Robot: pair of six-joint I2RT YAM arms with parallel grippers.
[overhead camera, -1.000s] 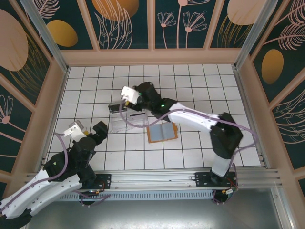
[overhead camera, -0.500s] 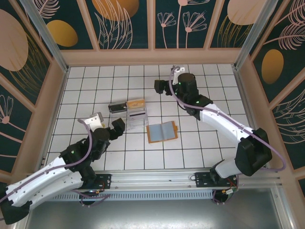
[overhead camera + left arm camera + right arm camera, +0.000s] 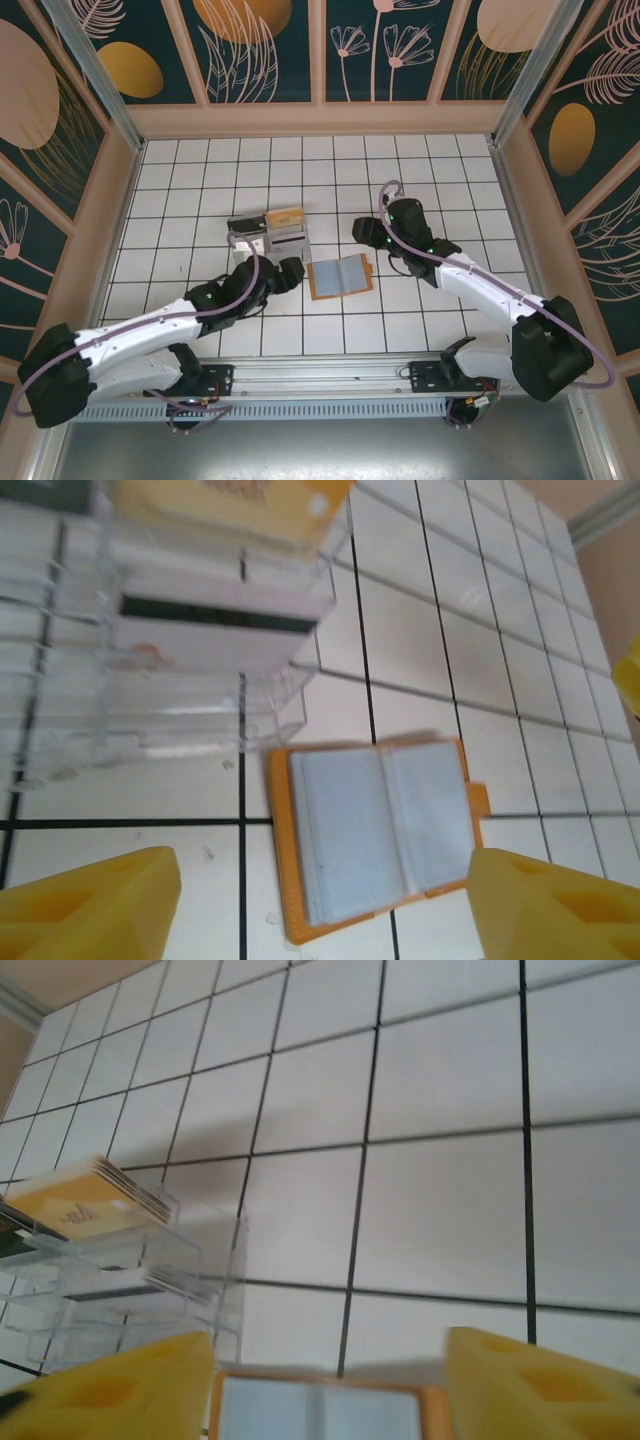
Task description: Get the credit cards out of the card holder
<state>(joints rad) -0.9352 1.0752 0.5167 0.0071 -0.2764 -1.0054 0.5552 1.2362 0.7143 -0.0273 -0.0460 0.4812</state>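
The card holder (image 3: pixel 340 276) lies open and flat on the tiles, orange-brown outside with pale blue-grey pockets inside (image 3: pixel 380 830). I cannot tell whether credit cards sit in those pockets. A pale credit card with a dark stripe (image 3: pixel 210 620) rests in the clear tray (image 3: pixel 268 247). My left gripper (image 3: pixel 293 272) is open just left of the holder, and its yellow fingers (image 3: pixel 90 905) frame the holder from above. My right gripper (image 3: pixel 361 231) is open just behind the holder's far edge (image 3: pixel 320 1407), with nothing between its fingers (image 3: pixel 540 1385).
A stack of yellow cards (image 3: pixel 285 217) sits on the tray's upper tier (image 3: pixel 88 1200), with a dark flat item (image 3: pixel 245 225) beside it. The clear tray (image 3: pixel 150 700) stands behind and to the left of the holder. Wooden walls (image 3: pixel 320 118) bound the tiled floor.
The left arm has reached forward and right to the holder's left side. The right arm swung from the tray to the far back, then came down toward the holder.
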